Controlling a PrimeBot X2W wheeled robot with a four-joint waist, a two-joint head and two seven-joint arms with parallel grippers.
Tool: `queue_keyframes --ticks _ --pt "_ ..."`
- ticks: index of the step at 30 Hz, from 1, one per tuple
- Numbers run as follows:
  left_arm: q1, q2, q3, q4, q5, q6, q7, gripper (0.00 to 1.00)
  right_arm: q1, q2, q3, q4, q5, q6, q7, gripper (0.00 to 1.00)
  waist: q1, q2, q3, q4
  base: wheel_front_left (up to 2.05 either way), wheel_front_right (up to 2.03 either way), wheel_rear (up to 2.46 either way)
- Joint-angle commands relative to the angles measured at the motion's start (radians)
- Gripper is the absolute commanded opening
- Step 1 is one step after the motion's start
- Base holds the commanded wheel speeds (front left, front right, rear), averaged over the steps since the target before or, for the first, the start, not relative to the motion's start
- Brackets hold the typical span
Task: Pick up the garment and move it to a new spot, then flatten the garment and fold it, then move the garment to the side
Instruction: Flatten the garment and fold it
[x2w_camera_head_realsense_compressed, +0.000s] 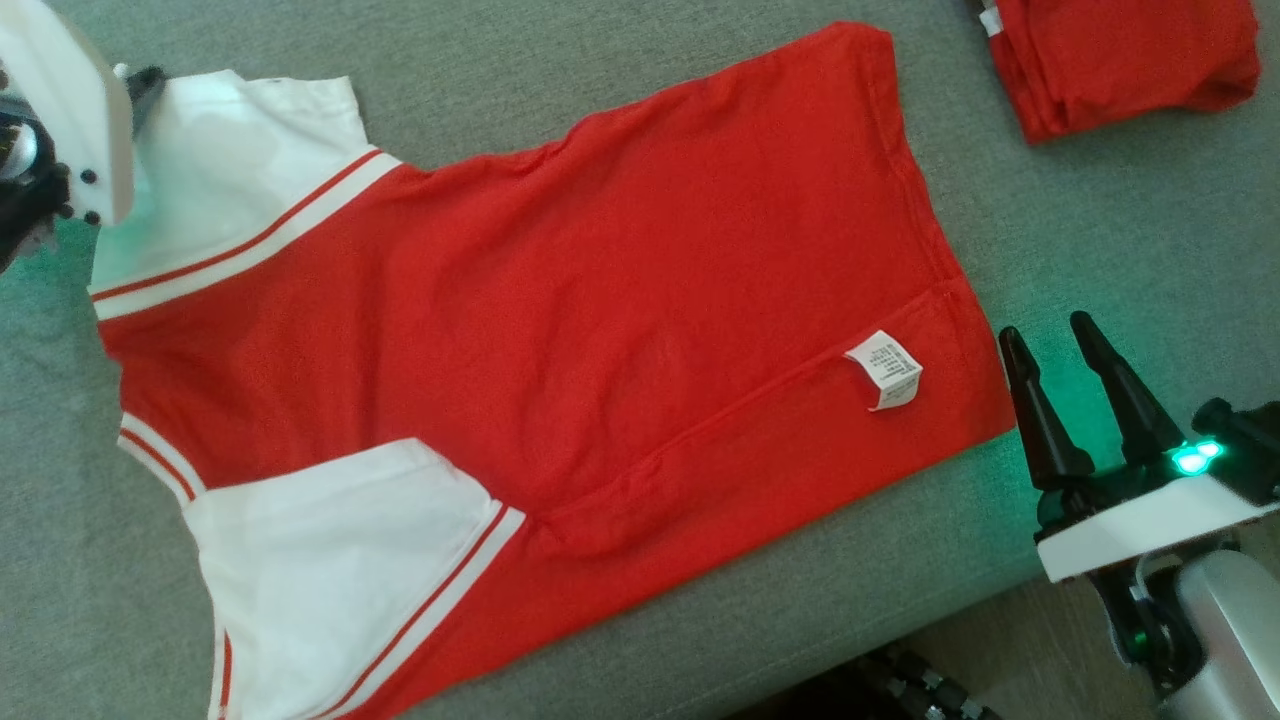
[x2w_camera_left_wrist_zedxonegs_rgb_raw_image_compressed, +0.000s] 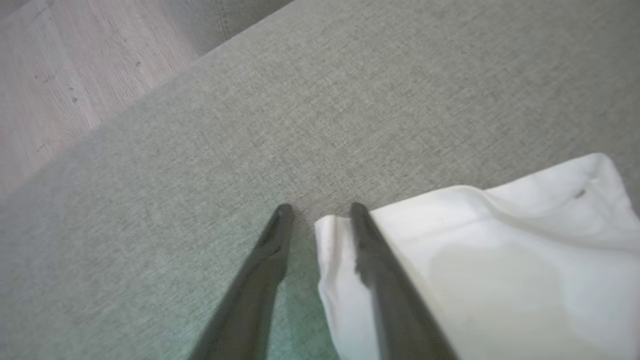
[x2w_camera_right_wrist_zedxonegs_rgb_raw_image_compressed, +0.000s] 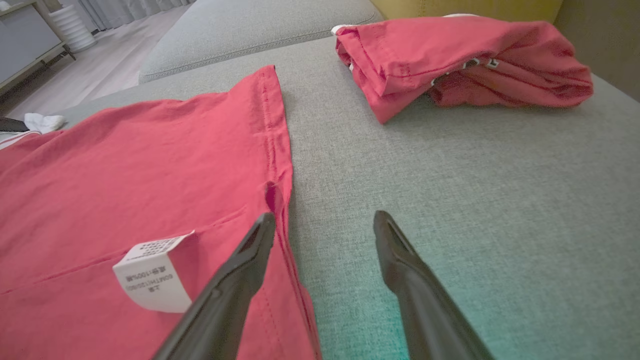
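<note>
Garment (x2w_camera_head_realsense_compressed: 560, 300) hem lies just beside right gripper (x2w_camera_head_realsense_compressed: 1044, 328), open cushion (x2w_camera_head_realsense_compressed: 1100, 200) ahead.

On the garment (x2w_camera_head_realsense_compressed: 600, 300), care label (x2w_camera_right_wrist_zedxonegs_rgb_raw_image_compressed: 152, 280) print seems unreadable.

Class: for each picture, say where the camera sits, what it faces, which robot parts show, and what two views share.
Head: looking down at red shirt on grey cushion; right gripper lower right.
Left wrist: along left gripper, at white sleeve.
Right wrist: along its fingers, toward shirt hem and open cushion.
Shared: label, in head and right wrist.
</note>
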Motion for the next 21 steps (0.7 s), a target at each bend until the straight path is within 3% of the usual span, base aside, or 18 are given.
queue_keyframes --ticks 1,3,8,13,15,21 --pt "-0.010 0.050 0.022 -0.017 -0.016 0.002 0.027 0.37 0.000 -0.014 0.006 -0.015 0.004 -0.001 -0.014 1.00 0.0000 0.0000 -0.004 0.001 0.00 0.00 0.00" --pt "-0.009 0.048 0.022 -0.026 -0.027 0.002 0.035 0.00 0.002 -0.015 0.002 -0.011 0.004 -0.001 -0.016 1.00 0.0000 0.0000 -0.008 0.004 0.00 0.00 0.00" --pt "-0.009 0.047 0.003 -0.079 -0.046 0.002 0.034 0.00 0.000 -0.018 -0.004 -0.012 0.000 -0.001 -0.020 1.00 0.0000 0.0000 -0.016 0.016 0.00 0.00 0.00" --pt "-0.039 0.062 -0.047 -0.158 0.005 0.002 -0.138 0.00 -0.036 -0.023 0.006 -0.022 0.004 -0.001 -0.004 1.00 0.0000 0.0000 -0.032 0.041 0.00 0.00 0.00" --pt "-0.050 0.063 -0.087 -0.184 0.016 0.002 -0.232 0.00 -0.090 -0.026 0.020 -0.016 0.026 -0.001 0.052 1.00 0.0000 0.0000 -0.048 0.058 0.00 0.00 0.00" --pt "-0.064 0.064 -0.154 -0.227 0.005 0.002 -0.364 0.00 -0.282 -0.021 0.051 0.091 0.061 -0.001 0.265 1.00 0.0000 0.0000 -0.076 0.097 0.00 0.00 0.00"
